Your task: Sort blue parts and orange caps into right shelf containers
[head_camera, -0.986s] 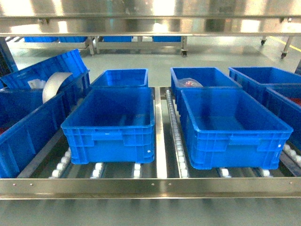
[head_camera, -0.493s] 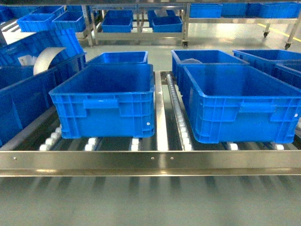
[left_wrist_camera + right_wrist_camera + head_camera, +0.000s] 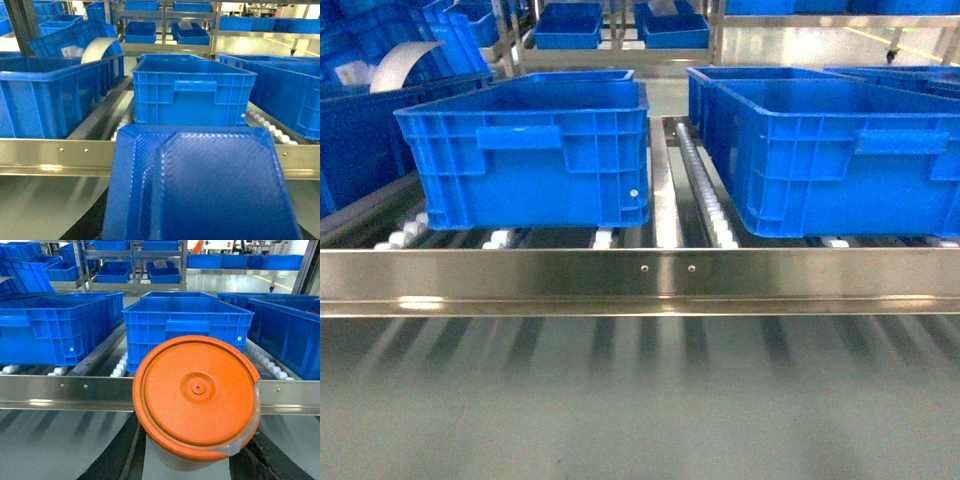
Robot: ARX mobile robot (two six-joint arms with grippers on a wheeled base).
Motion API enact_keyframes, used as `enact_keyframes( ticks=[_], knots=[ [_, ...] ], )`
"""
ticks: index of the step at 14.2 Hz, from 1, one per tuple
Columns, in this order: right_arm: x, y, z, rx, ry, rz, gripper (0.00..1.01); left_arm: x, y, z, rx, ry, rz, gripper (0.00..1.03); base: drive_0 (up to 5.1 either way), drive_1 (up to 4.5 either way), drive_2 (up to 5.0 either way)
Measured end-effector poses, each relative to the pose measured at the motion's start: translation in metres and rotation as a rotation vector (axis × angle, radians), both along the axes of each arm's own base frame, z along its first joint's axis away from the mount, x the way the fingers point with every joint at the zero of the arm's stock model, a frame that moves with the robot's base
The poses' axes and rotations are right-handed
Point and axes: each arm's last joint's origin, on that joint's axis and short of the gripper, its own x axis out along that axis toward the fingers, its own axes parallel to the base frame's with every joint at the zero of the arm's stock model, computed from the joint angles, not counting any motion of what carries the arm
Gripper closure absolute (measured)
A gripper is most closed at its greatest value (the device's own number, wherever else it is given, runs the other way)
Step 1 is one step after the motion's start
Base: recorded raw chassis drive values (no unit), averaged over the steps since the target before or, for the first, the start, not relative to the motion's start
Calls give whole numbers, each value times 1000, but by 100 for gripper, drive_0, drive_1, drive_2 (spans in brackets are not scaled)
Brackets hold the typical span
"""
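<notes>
Progress of the sort, seen from the shelf front. In my left wrist view a blue part (image 3: pixel 200 185), a flat dark blue moulded piece, fills the lower frame ahead of the shelf's steel front rail (image 3: pixel 55 155). In my right wrist view an orange cap (image 3: pixel 196 392) sits on a pale container body, likewise short of the rail. Each appears carried at its own wrist, and both pairs of jaws stand part-open and most likely grip their pieces.

The right shelf containers (image 3: pixel 820 150) rest on the roller track (image 3: pixel 695 180). From the head view, nearly level with the rims, only their outer walls show, not their contents. I judge the sort unfinished: both pieces remain outside the crates, and each must cross the rail and go into its crate.
</notes>
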Motion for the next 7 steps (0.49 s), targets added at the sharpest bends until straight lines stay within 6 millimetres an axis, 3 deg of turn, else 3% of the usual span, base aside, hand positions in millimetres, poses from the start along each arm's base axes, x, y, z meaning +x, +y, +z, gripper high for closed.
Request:
enact_keyframes(
  ticks=[7],
  knots=[
    [0,0,0,0,-1,-1,61,0,0,0,0,-2,-1,60,0,0,0]
  ],
)
